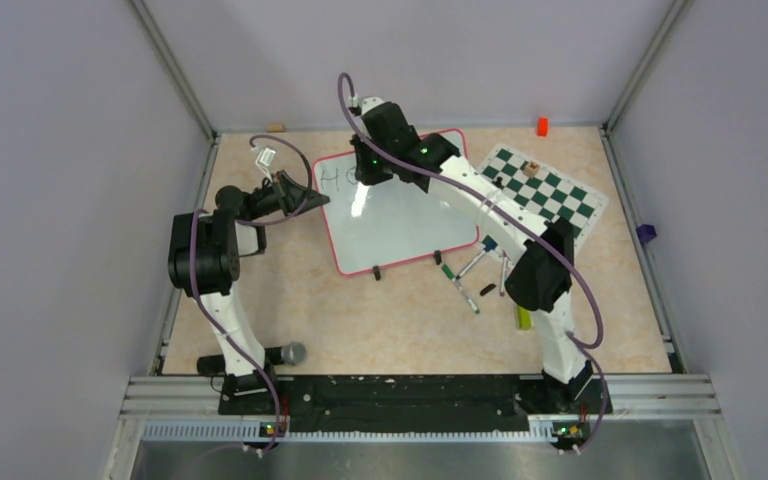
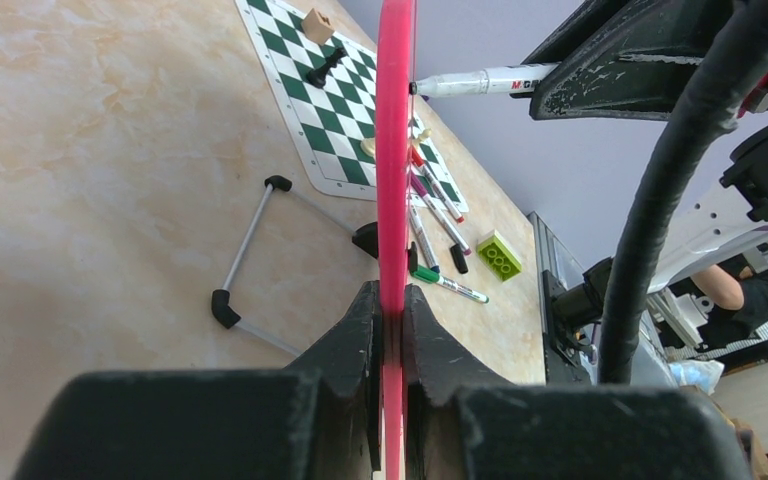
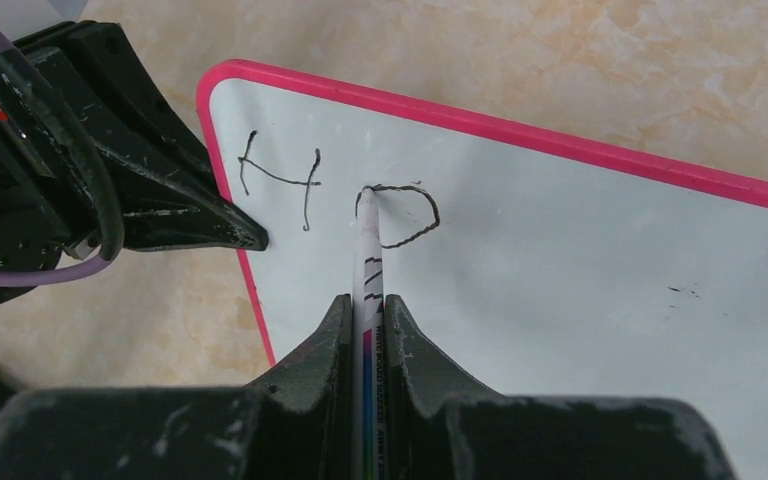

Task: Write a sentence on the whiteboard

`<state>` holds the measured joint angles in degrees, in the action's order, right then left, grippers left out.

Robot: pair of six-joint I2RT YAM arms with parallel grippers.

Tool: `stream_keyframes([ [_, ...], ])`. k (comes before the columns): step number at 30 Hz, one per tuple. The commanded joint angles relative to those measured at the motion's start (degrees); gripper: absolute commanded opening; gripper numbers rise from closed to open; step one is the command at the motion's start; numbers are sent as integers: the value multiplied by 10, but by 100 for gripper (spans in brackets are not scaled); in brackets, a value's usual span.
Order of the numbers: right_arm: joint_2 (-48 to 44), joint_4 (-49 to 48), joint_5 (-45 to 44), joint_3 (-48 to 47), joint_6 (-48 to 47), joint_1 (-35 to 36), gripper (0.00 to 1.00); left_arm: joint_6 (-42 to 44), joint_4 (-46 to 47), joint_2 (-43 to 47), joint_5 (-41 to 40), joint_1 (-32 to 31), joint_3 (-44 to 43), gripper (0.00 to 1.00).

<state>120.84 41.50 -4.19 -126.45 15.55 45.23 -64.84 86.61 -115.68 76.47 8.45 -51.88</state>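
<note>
While the pale marbled bench (image 1: pixel 360 325) carries everything, the large, glossy, red-pink-rimmed whiteboard (image 1: pixel 405 220) (image 3: pixel 580 290) stands propped up at a tilt at its far middle, its long axis running roughly left to right and turned slightly. The left gripper (image 1: pixel 308 196) (image 2: pixel 392 305) is pressed together on the board's left rim, pinching it edge-on. The right gripper (image 1: pixel 370 172) (image 3: pixel 366 305) is closed around a slim white marker (image 3: pixel 368 250), whose tip touches the board near its far left corner. Blank surface stretches from the tip along the far rim, away from the left gripper, so I judge the coming strokes must travel that way, and the right arm is the one placed for them. The dark handwritten lettering (image 3: pixel 305 185) reads "H", then a rounded "O" whose loop looks unclosed beside the barrel. From the left wrist, the barrel's print seems to begin "MG"; the rest is unreadable.
</note>
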Motion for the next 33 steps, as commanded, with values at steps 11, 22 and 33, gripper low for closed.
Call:
stream_keyframes([
  [11,-84,-41,13,40,1,2,0,5,62,10,16,-9,-2,0],
  [22,-78,114,-315,-32,74,96,0,9,62,13,16,-10,-1,0],
  [33,-149,161,-368,22,104,80,0,1,62,9,40,-19,-5,0],
])
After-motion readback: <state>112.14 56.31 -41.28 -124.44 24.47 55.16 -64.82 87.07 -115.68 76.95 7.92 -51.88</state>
